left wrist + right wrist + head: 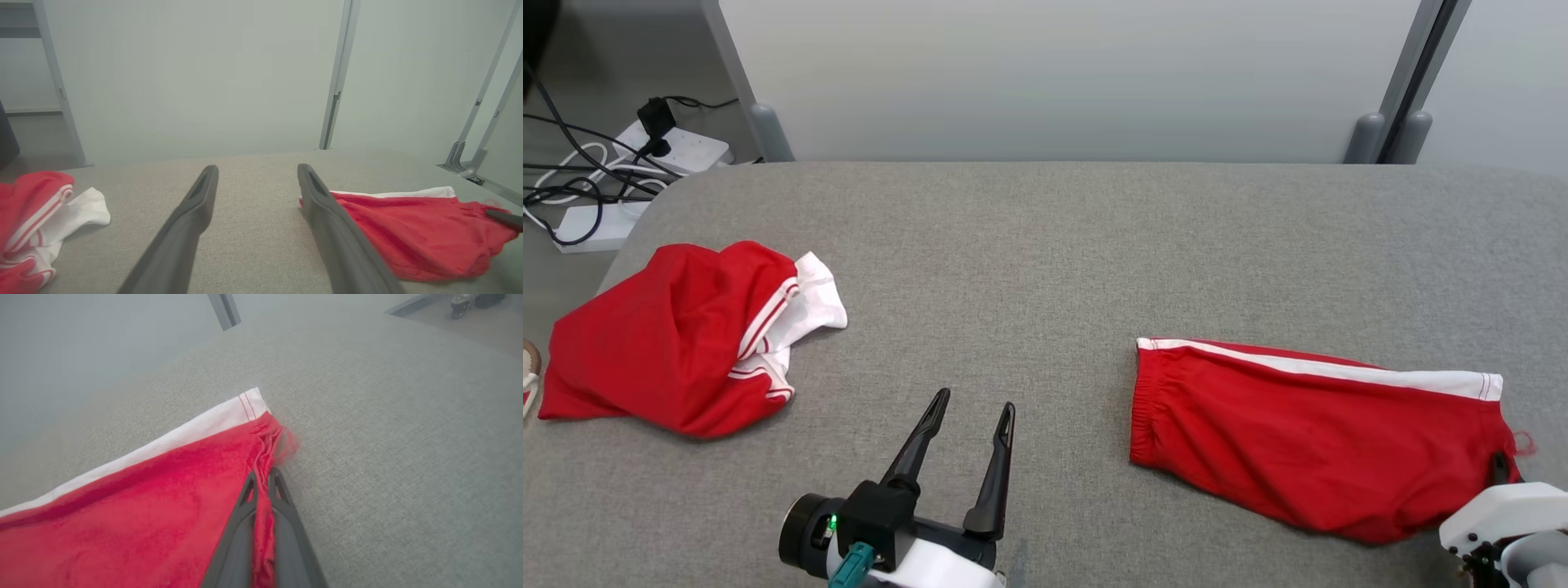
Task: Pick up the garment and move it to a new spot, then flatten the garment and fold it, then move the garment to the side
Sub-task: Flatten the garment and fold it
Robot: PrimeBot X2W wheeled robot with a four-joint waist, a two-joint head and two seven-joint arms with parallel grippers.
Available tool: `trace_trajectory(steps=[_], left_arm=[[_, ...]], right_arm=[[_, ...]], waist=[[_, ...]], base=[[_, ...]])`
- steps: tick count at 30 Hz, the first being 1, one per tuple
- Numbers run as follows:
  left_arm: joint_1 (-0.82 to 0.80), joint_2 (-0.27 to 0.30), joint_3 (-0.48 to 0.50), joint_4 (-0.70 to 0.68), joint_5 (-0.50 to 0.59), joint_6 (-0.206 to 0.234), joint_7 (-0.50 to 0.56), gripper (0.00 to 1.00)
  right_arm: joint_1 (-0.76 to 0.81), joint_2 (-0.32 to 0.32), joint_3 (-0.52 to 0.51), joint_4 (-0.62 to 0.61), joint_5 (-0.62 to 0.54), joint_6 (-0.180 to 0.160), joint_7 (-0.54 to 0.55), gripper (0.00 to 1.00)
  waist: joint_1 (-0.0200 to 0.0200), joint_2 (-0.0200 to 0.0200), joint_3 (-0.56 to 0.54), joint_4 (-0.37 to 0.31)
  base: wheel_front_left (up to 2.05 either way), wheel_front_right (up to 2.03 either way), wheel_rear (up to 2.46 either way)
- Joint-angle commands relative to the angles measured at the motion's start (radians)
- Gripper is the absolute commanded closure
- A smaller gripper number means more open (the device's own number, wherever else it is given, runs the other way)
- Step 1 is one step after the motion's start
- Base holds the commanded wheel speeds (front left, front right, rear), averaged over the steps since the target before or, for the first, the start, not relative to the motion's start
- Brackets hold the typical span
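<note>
Both right jaws seemingly clamp garment (143, 506) hem.

Red cloth garment (1307, 441), matt grey fabric table (1045, 245)

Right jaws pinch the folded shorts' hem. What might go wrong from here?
The right gripper holds only a thin bunch of hem on the folded shorts, so it may slip free when pulled. Dragging by one edge may skew the fold: the left gripper is open, off the cloth.
</note>
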Motion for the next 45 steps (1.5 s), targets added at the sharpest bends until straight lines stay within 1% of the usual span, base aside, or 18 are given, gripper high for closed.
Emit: trace_trajectory(steps=[1,5,9,10,11,14,19,27,35,36,37,38,39,40,45], left_arm=[[-0.019,0.000,0.036,-0.022,-0.004,0.002,-0.010,0.00],[-0.009,0.000,0.037,-0.024,-0.003,0.000,-0.010,0.00],[-0.003,0.000,0.033,-0.024,-0.003,-0.001,-0.010,0.00],[-0.001,0.000,0.029,-0.022,-0.004,-0.002,-0.010,0.00],[0.000,0.000,0.026,-0.019,-0.006,-0.002,-0.010,0.00],[0.001,0.000,0.020,-0.014,-0.006,-0.003,-0.010,0.00],[0.004,0.000,0.013,-0.006,-0.009,-0.003,-0.010,0.00],[0.003,0.000,-0.001,0.000,-0.015,0.001,-0.010,0.00],[0.003,0.000,0.000,0.001,-0.021,0.005,-0.010,0.00],[0.002,0.000,-0.001,0.000,-0.023,0.006,-0.010,0.00],[-0.002,0.000,-0.004,0.000,-0.026,0.007,-0.010,0.00],[-0.004,0.000,-0.005,0.001,-0.027,0.008,-0.010,0.00],[-0.005,0.000,-0.005,0.002,-0.028,0.009,-0.010,0.00],[-0.006,0.000,-0.005,0.003,-0.028,0.009,-0.010,0.00],[-0.006,0.000,0.001,0.009,-0.025,0.012,-0.010,0.00]], right_arm=[[-0.007,0.004,0.019,-0.039,-0.020,0.000,-0.014,1.00],[-0.015,0.030,0.033,-0.100,-0.044,0.000,-0.014,1.00],[-0.028,0.044,0.078,-0.165,-0.038,0.000,-0.014,1.00],[-0.037,0.046,0.129,-0.186,-0.006,0.000,-0.014,1.00],[-0.046,0.046,0.204,-0.201,0.053,0.000,-0.014,1.00],[-0.052,0.047,0.308,-0.240,0.137,0.000,-0.014,1.00],[-0.055,0.047,0.452,-0.295,0.252,0.000,-0.014,1.00],[-0.065,0.047,0.630,-0.264,0.378,0.000,-0.014,1.00],[-0.069,0.047,0.767,-0.215,0.442,0.000,-0.014,1.00],[-0.069,0.047,0.783,-0.208,0.451,0.000,-0.014,0.98],[-0.067,0.047,0.824,-0.199,0.478,0.000,-0.014,0.73],[-0.064,0.047,0.846,-0.200,0.498,0.000,-0.012,0.59],[-0.063,0.047,0.866,-0.199,0.516,0.000,-0.012,0.55],[-0.063,0.047,0.885,-0.200,0.531,0.000,-0.012,0.00],[-0.054,0.047,0.979,-0.232,0.636,0.000,-0.012,0.00]], waist=[[0.0000,-0.0001,-0.007,0.003],[0.0000,-0.0001,-0.017,0.012],[0.0000,-0.0001,-0.025,0.030],[0.0000,-0.0001,-0.029,0.042],[0.0000,-0.0001,-0.032,0.054],[0.0000,-0.0001,-0.036,0.073],[0.0000,-0.0001,-0.040,0.105],[0.0000,-0.0001,-0.042,0.159],[0.0000,-0.0001,-0.027,0.183],[0.0000,-0.0001,-0.024,0.185],[0.0000,-0.0001,-0.021,0.188],[0.0000,-0.0001,-0.020,0.189],[0.0000,-0.0001,-0.019,0.189],[0.0000,-0.0001,-0.019,0.188],[0.0000,-0.0001,-0.025,0.177]], base=[[0.00,0.00,0.00],[0.00,0.00,0.00],[0.00,0.00,0.00],[0.00,0.00,0.00],[0.00,0.00,0.00],[0.00,0.00,0.00],[0.00,0.00,0.00],[0.00,0.00,0.00],[0.00,0.00,0.00],[0.00,0.00,0.00],[0.00,0.00,0.00],[0.00,0.00,0.00],[0.00,0.00,0.00],[0.00,0.00,0.00],[0.00,0.00,0.00]])
